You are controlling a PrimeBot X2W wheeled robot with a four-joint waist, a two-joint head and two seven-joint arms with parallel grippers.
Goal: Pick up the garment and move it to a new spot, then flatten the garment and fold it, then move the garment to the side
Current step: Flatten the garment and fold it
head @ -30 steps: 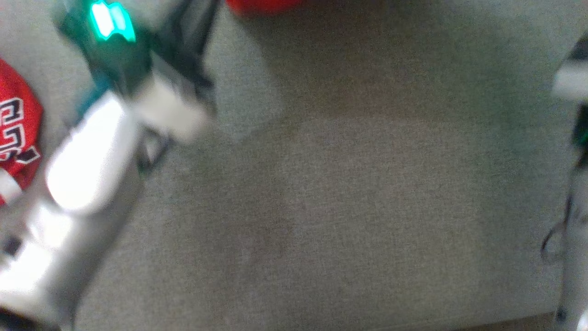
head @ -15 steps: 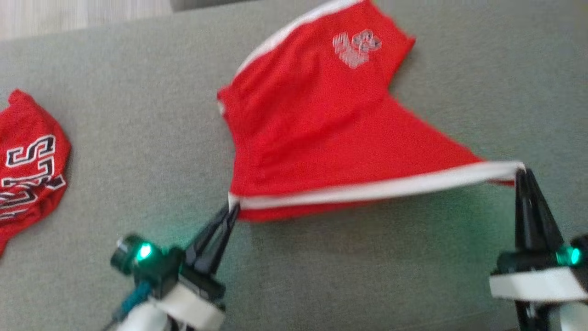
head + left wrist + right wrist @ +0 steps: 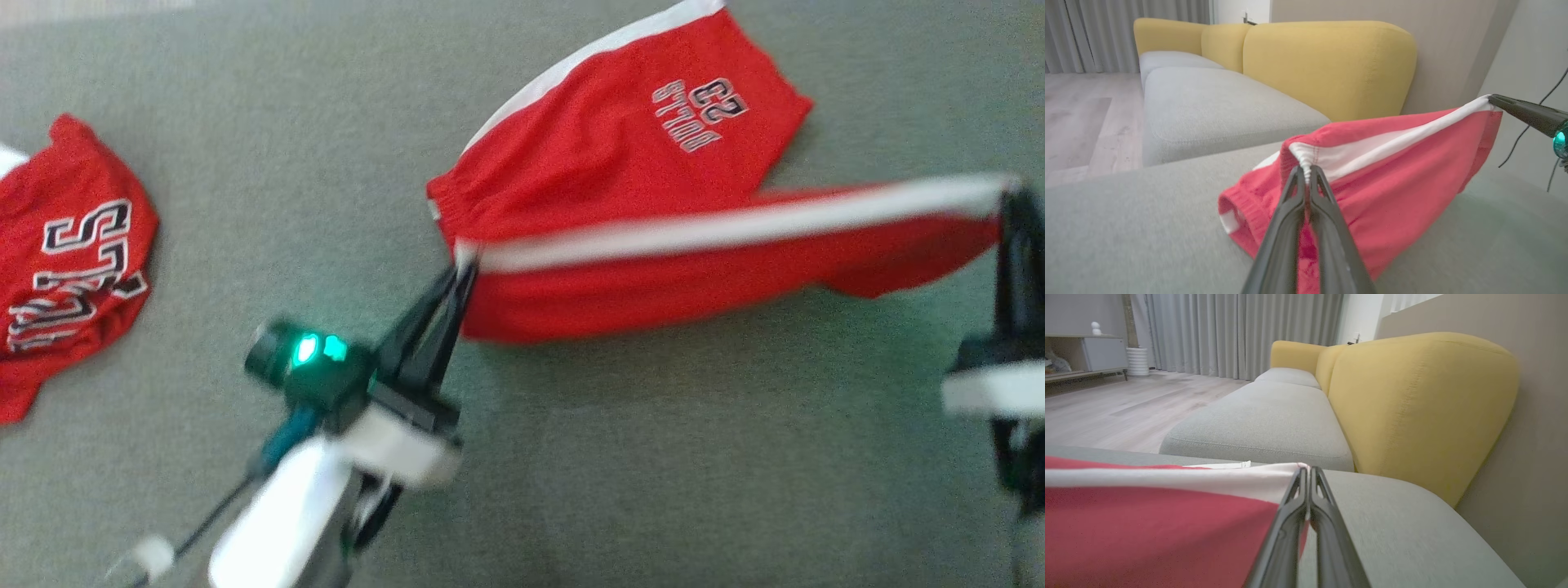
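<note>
The garment (image 3: pixel 653 163) is a pair of red shorts with white side stripes and a printed number, spread on the grey cushion (image 3: pixel 653 457). One white-striped edge is lifted and stretched between my two grippers. My left gripper (image 3: pixel 465 257) is shut on the left end of that stripe; its wrist view has the bunched white hem (image 3: pixel 1306 157) pinched at the fingertips. At the far right, my right gripper (image 3: pixel 1011 189) is shut on the other end, with the stripe (image 3: pixel 1167 479) running leftwards from its tips. The rest of the shorts (image 3: pixel 1404 171) hangs from the stripe and rests on the cushion.
A second red garment (image 3: pixel 65 261) with black and white lettering lies at the left of the cushion. Yellow backrests (image 3: pixel 1327 65) and further grey seat cushions (image 3: pixel 1265 420) stretch beyond. A wooden floor (image 3: pixel 1126 404) lies off the seat edge.
My grippers have moved, bringing the shorts into view. Since half a second ago both grippers have carried the striped edge further over the shorts.
</note>
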